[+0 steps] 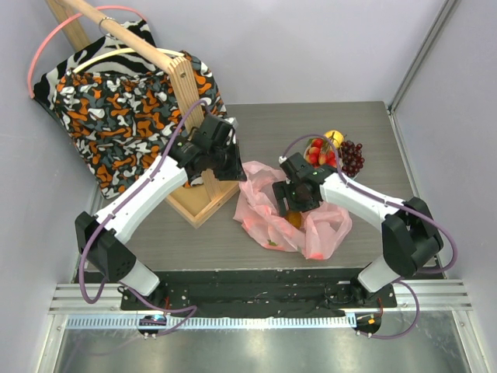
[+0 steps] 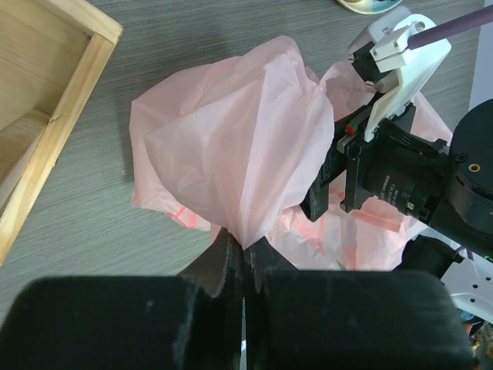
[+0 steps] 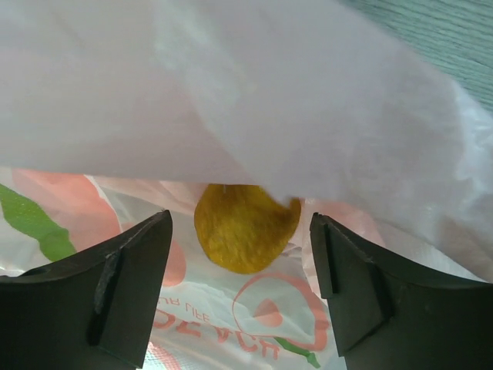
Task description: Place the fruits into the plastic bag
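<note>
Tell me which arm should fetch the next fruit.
Right. The right gripper is open and empty, with the orange lying loose in the bag between its fingers. The other fruits sit on its side of the table. The left gripper is shut on the bag, holding it up.

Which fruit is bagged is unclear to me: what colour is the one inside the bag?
Orange-yellow fruit in the bag, best seen in the right wrist view.

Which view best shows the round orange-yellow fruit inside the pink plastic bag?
Right wrist view: the round orange-yellow fruit is framed large by the open right gripper, inside the pink plastic bag. Top view shows only a small patch; left wrist view shows none.
</note>
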Controlling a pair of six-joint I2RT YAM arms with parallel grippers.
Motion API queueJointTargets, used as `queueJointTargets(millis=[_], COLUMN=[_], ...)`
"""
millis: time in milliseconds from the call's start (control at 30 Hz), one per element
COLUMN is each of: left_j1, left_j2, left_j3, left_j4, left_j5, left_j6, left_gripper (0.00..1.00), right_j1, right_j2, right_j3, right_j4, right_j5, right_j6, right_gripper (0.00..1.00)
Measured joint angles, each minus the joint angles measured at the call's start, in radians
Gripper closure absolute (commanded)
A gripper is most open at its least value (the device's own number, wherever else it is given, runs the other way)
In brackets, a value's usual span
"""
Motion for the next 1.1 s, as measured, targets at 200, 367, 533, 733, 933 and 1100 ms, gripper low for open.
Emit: queueJointTargets(millis=[200,367,533,733,933,1100], left_j1=[0.000,0.000,0.000,0.002,0.002,0.002], left_j2=[0.000,0.000,-0.001,-0.002,-0.003,-0.006], left_j3=[-0.012,-0.026,-0.036,-0.043,-0.050,-0.055], left_j4=[0.005,0.011,0.012,0.017,0.023,0.026], left_j5=[0.000,0.000,0.000,0.000,0.001,0.001], left_j6=[-0.002,-0.002,-0.003,-0.003,-0.003,-0.003], left_gripper=[1.00,1.00,1.00,1.00,1.00,1.00], right_j1=[0.000,0.000,0.000,0.000,0.000,0.000], right_j2=[-0.009,-0.048,-0.100,-0.154,-0.195,-0.210], right_j3=[0.000,0.000,0.018,0.044,0.053,0.076], right_j4=[0.000,0.003,0.010,0.035,0.063,0.104], right_j5=[-0.005,-0.008,-0.027,-0.094,-0.170,-0.240], right_j6=[0.004,0.008,0.010,0.007,0.006,0.005], right_gripper=[0.20,0.20,0.21,0.21,0.22,0.23])
